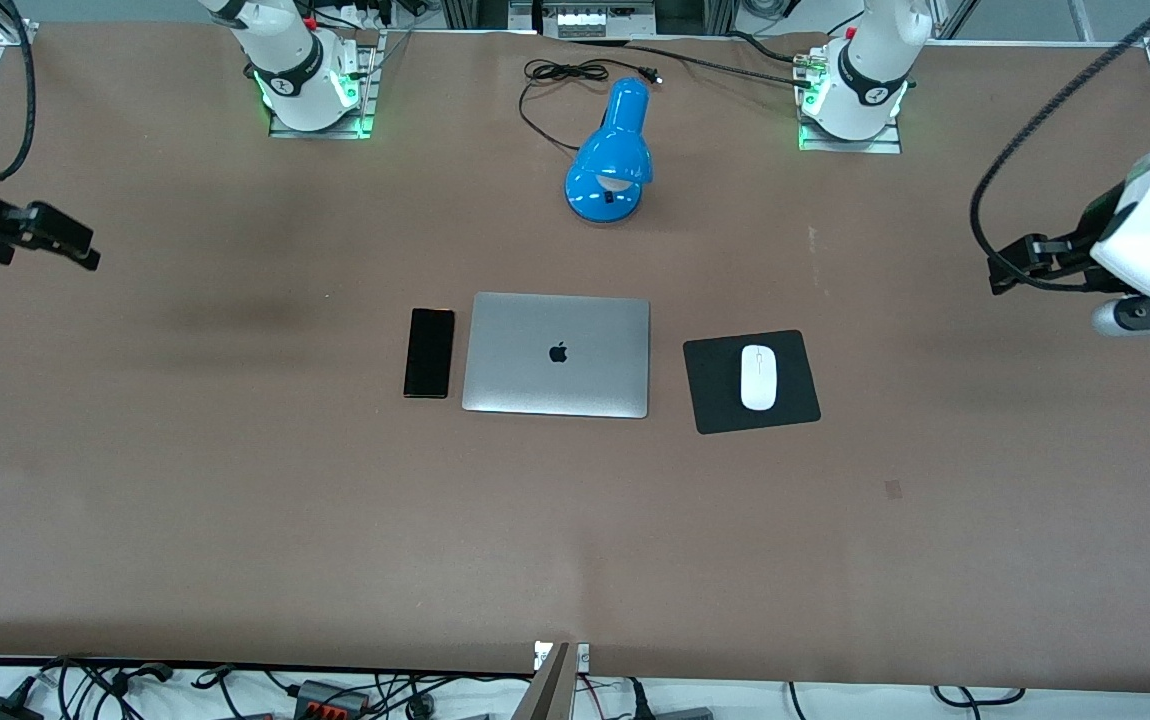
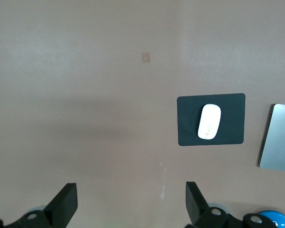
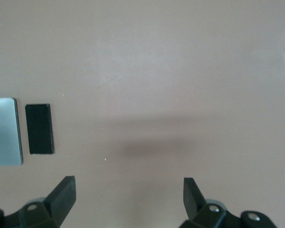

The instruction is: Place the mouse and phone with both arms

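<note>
Front view: closed laptop (image 1: 556,354) between phone (image 1: 429,352) and mouse (image 1: 758,376); both tools wide.

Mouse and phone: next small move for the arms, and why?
Probably none beyond staying retracted: the mouse sits on the pad, and the phone lies beside the laptop. The left gripper and right gripper hang open, off at the table ends.
</note>
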Motion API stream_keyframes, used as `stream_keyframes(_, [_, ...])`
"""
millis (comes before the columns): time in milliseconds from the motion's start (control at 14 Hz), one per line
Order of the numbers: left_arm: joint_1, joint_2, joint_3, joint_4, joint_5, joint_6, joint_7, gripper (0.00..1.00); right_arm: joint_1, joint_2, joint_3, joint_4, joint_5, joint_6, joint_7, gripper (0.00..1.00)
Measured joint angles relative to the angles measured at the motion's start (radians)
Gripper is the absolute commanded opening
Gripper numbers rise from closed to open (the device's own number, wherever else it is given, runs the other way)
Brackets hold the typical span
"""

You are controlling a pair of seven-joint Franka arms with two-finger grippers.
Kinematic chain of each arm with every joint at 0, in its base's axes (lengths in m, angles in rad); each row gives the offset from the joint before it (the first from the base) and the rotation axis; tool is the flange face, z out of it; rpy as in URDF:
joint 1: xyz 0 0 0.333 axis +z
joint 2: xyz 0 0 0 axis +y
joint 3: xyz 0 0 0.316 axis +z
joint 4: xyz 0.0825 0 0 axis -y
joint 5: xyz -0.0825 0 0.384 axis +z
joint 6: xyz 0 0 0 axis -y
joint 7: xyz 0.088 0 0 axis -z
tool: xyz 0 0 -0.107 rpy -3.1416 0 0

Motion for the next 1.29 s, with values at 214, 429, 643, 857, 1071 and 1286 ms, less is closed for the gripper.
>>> stream_keyframes(214, [0.002, -0.008, 0.022, -0.037, -0.016, 0.007, 0.044, 1.00, 0.000, -0.050, 0.000, -0.060, 0.000, 0.000, 0.000, 1.00])
stream_keyframes(429, [0.003, -0.022, 0.026, -0.069, -0.016, 0.025, 0.052, 1.00, 0.000, -0.059, -0.005, -0.067, 0.000, -0.004, -0.011, 1.00])
stream_keyframes(643, [0.005, -0.075, 0.029, -0.149, -0.016, 0.094, 0.052, 1.00, 0.000, -0.059, -0.005, -0.067, 0.000, 0.006, -0.020, 1.00])
stream_keyframes(857, [0.004, -0.091, 0.029, -0.154, -0.016, 0.107, 0.059, 1.00, 0.000, -0.059, -0.008, -0.066, 0.000, 0.029, -0.020, 1.00])
stream_keyframes(1071, [0.006, -0.091, 0.030, -0.154, -0.016, 0.108, 0.072, 1.00, 0.000, -0.063, -0.012, -0.066, 0.000, 0.032, -0.041, 1.00])
stream_keyframes(1286, [0.006, -0.091, 0.031, -0.155, -0.016, 0.107, 0.073, 1.00, 0.000, -0.066, -0.012, -0.066, 0.002, 0.032, -0.045, 1.00])
